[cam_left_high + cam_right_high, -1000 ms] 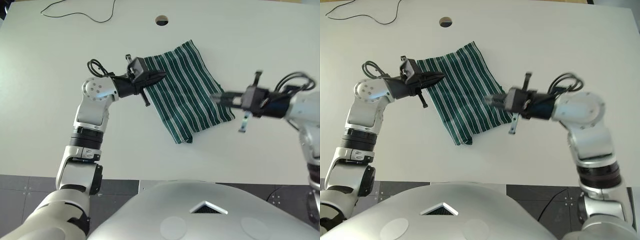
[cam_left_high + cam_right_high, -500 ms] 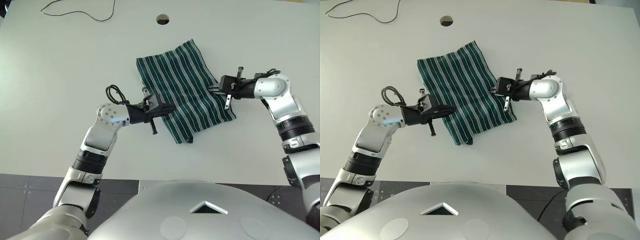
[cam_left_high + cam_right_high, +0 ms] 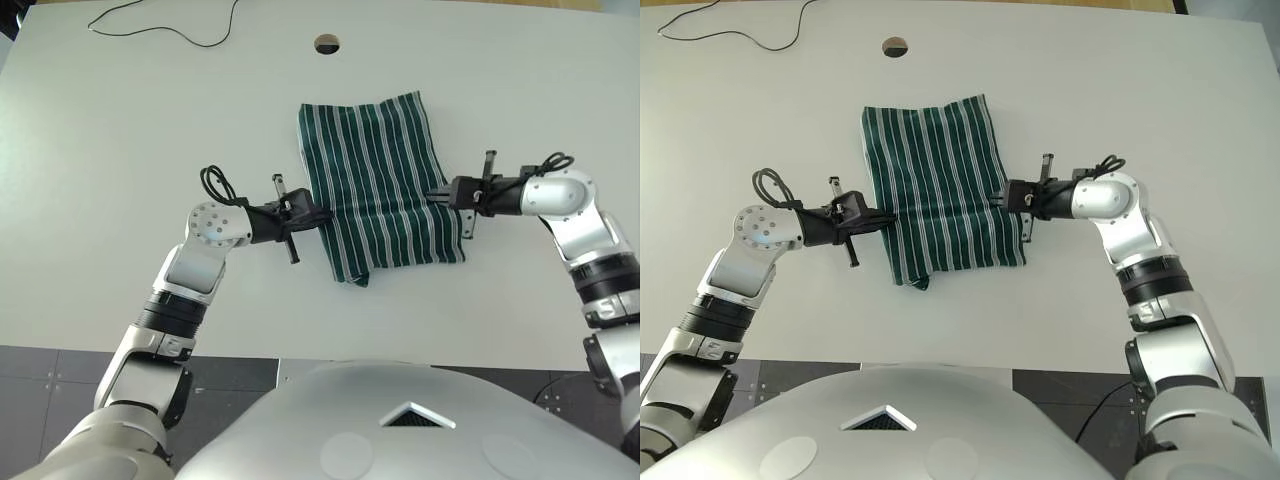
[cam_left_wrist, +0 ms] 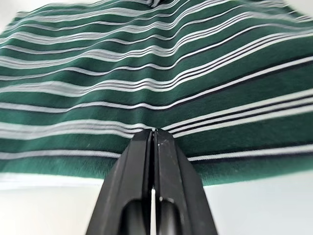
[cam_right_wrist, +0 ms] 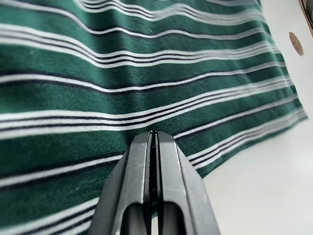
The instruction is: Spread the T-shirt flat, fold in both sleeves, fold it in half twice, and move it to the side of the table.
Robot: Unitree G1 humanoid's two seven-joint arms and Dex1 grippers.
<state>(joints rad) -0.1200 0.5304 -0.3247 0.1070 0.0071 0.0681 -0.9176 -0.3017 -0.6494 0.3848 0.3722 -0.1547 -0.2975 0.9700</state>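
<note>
**Both grippers pressing on the folded shirt, one on each side**

You're pressing on the T-shirt (image 3: 380,180) near both side edges right now. It's sitting around the middle of the table (image 3: 120,130), already folded into a compact striped rectangle, so my guess is you're getting ready to shift it off to the side.

The left gripper (image 3: 318,213) is resting shut on the shirt near its left edge and the right gripper (image 3: 436,193) is resting shut near the right edge. In the wrist views the stripes are puckering in toward the fingertips, so it looks like both are pressing on the cloth rather than nipping it.

Both forearms are lying low and pointing inward at each other, elbows out. Pressing near opposite edges is probably keeping the layers from sliding apart.
</note>
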